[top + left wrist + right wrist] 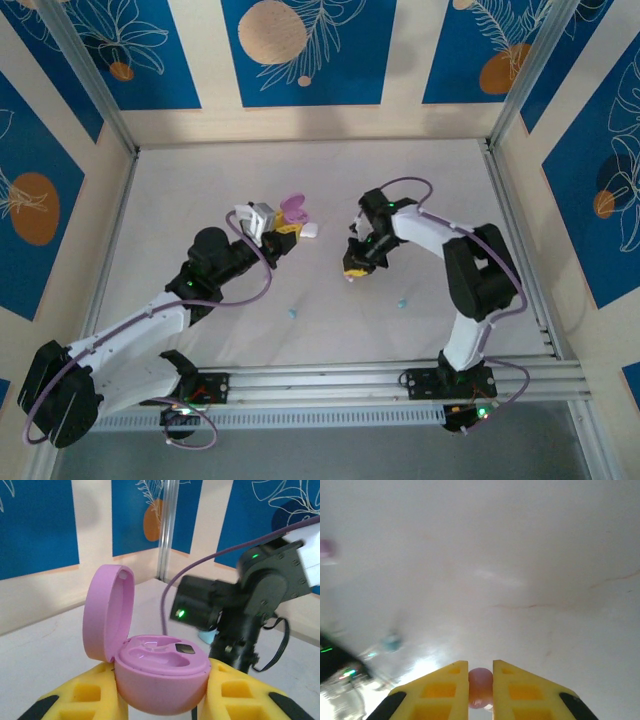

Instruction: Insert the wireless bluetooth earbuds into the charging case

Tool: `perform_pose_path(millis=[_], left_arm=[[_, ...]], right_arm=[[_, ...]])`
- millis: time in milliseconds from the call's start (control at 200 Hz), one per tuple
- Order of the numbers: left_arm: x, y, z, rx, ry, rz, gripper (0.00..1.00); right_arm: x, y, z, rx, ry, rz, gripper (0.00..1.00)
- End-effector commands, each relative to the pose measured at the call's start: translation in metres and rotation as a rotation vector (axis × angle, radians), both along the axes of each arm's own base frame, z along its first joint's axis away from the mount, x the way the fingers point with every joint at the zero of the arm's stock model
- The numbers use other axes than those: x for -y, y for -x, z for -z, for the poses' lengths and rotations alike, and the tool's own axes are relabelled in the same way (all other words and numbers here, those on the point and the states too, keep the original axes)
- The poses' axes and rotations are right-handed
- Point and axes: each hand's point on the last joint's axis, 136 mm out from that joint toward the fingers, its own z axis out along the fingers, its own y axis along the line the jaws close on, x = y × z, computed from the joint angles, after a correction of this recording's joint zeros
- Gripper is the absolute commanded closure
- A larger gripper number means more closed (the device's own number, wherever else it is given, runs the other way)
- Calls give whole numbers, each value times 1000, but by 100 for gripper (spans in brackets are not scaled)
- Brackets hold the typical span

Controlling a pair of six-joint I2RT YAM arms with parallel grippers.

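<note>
1. Left tool [162, 702]: its yellow fingers [82, 697] are clamped on the base of the pink round plastic charging case [162, 677], one finger on each side.
2. Case state: the hinged lid [107, 612] stands open and upright at one edge of the base. The moulded wells face up. No earbud sits in either well.
3. Right tool [481, 670]: the two fingertips are closed together on a small pink plastic earbud [480, 689]. In the top view this tool [353, 268] is to the right of the case and apart from it, with a strip of bare white flat surface [420, 190] between them.
4. A small white object [311, 230] lies just beside the case on its right. Its kind cannot be told.
5. One small teal plastic earbud [292, 312] lies loose on the surface, nearer the arm bases than the case. A second teal earbud [401, 300] lies further right of the case, beyond the right tool.
6. Open room: a wide stretch of surface runs from the case to the back wall, and another to its left as far as the side frame.
7. Edges: aluminium rails [330, 378] bound the surface on the arm-base side of the case.
</note>
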Motion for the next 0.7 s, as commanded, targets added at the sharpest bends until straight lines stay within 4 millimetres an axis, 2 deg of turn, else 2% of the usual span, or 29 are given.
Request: perform_pose_path(millis=[0,140,255,480,695], left_arm=[[-7,0,-11,68,7,-40,69],[-9,-3,-7,91,-28,-51,69],[-11,-6,-3,100,-43,-40,69],[-7,-6,4,112,-32,24,69],[9,1,10,131,-30,126,69]], right_arm=[[-28,0,-74,2,-390,-19,85],[-33,-3,-128,-21,-658,-30,85],[-36,-1,-154,-34,-760,-58,85],[-34,1,-187,-13,-837,-94,85],[-34,0,-201,1,-856,-101,85]])
